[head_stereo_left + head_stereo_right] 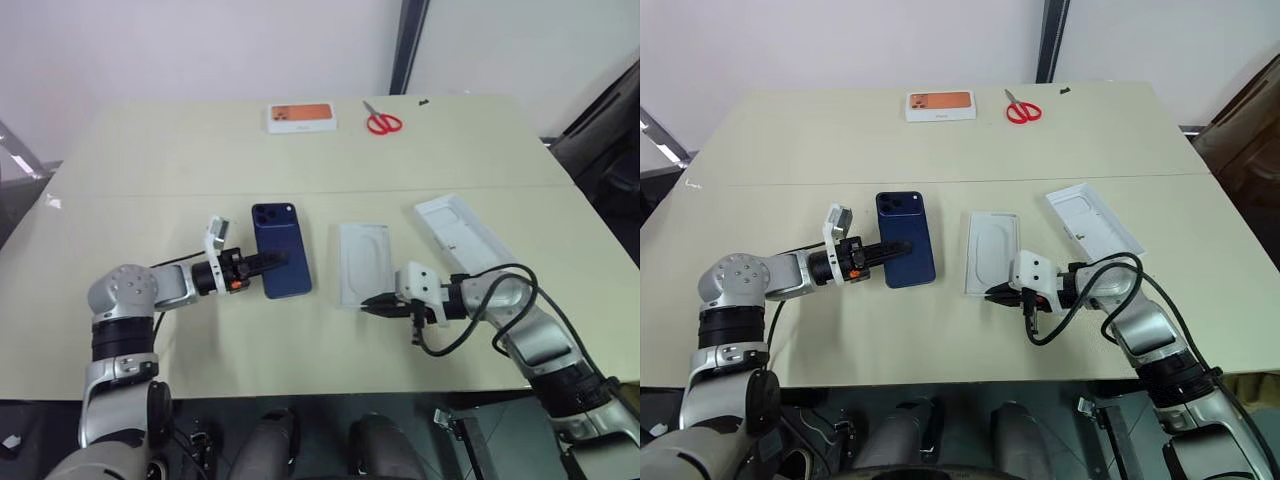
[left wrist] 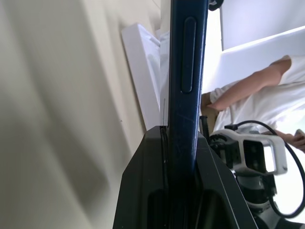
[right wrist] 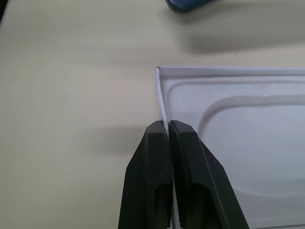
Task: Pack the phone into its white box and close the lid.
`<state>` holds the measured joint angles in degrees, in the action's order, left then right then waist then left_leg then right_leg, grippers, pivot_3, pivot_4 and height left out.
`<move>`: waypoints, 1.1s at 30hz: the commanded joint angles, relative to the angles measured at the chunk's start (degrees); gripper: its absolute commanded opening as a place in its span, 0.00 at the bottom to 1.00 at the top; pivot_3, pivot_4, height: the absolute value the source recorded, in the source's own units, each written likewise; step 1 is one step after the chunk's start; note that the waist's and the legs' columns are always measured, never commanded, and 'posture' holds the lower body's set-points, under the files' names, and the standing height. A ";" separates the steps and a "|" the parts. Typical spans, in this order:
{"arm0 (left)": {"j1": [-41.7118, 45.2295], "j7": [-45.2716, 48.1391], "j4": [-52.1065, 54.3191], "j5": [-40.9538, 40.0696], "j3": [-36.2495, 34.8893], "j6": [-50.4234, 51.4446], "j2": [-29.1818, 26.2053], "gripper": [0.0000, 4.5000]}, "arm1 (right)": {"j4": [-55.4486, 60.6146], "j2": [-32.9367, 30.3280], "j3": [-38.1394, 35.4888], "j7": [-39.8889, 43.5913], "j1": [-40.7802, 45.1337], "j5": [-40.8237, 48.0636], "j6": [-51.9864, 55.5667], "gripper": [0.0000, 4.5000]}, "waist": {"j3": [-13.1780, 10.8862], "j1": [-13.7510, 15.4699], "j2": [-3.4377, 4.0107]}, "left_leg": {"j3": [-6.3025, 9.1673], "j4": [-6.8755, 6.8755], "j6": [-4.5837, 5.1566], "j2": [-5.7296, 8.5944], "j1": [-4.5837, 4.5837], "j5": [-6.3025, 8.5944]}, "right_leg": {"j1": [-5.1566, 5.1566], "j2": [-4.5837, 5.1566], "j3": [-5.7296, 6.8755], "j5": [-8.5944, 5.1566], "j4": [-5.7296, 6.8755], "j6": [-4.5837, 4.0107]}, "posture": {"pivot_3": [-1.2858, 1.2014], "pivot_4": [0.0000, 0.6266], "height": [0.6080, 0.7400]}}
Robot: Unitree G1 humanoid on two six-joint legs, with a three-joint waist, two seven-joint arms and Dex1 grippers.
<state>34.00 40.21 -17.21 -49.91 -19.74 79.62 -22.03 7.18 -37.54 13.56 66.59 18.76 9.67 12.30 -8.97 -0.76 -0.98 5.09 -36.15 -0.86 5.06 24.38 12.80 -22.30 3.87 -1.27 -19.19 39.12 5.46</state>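
Left tool (image 1: 262,265): clamped on the phone (image 1: 281,249) at its left long edge; in the left wrist view the navy edge with its side button is seen pinched between the black fingers (image 2: 143,191).
Phone: held back-up, camera bump toward the far side, left of centre over the bench (image 1: 200,140); it is raised off the bench.
Right tool (image 1: 992,293): closed on the thin white wall at the near left corner of the middle white box part (image 1: 992,250); in the right wrist view one finger is inside that wall, one outside.
Middle white box part: open side up, a moulded recess inside, nothing in it.
Second white part (image 1: 462,232): lying angled near the right edge of the bench, well apart from the phone; recessed, nothing in it.
Open room: bare bench between the phone and the middle part, and along the near edge.
Far edge: an orange-pictured box (image 1: 301,117) and red scissors (image 1: 382,120), just beside each other.
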 commanded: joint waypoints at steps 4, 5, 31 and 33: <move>4.30 -1.71 -1.73 -4.65 -6.80 2.42 -0.30 0.00 | 5.91 3.61 4.80 -3.12 -0.08 -1.50 1.97 0.01 | 0.00 0.06 0.00 | 0.00 -0.03 -0.01 0.00 0.00 -0.01 | 0.00 0.00 0.00 0.00 0.02 0.00 | 0.52 0.24 0.95; 4.44 -1.81 -2.12 -4.44 -6.97 2.50 -0.67 0.00 | 5.83 3.97 5.46 -3.58 -0.04 -2.02 2.07 0.01 | 0.00 0.05 0.00 | 0.00 -0.03 -0.01 0.01 0.00 -0.01 | 0.00 0.00 0.00 0.00 0.02 0.00 | 0.52 0.24 0.95; 2.10 -1.79 1.64 -1.08 5.21 1.38 7.28 0.00 | 5.85 -7.97 -10.24 -4.47 -2.24 6.92 8.83 0.63 | -0.01 0.09 -0.05 | -0.06 -0.06 0.04 0.01 0.01 0.01 | 0.03 0.02 -0.02 0.00 0.03 0.00 | 0.52 0.24 0.95; 2.62 -1.62 0.76 -0.51 6.09 0.99 7.08 0.29 | 5.80 -6.56 -9.27 -5.85 -1.54 6.12 8.01 0.64 | -0.01 -0.09 -0.05 | -0.06 -0.03 -0.01 0.00 0.01 -0.01 | 0.01 0.01 -0.02 0.00 0.03 0.01 | 0.52 0.24 0.95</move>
<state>35.17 37.16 -16.97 -50.03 -13.65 81.62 -14.46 11.84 -45.00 4.12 61.81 15.94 16.18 22.14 -8.98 -0.85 -1.04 5.03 -36.18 -0.87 5.05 24.40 12.79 -22.30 3.87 -1.29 -19.19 39.16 5.47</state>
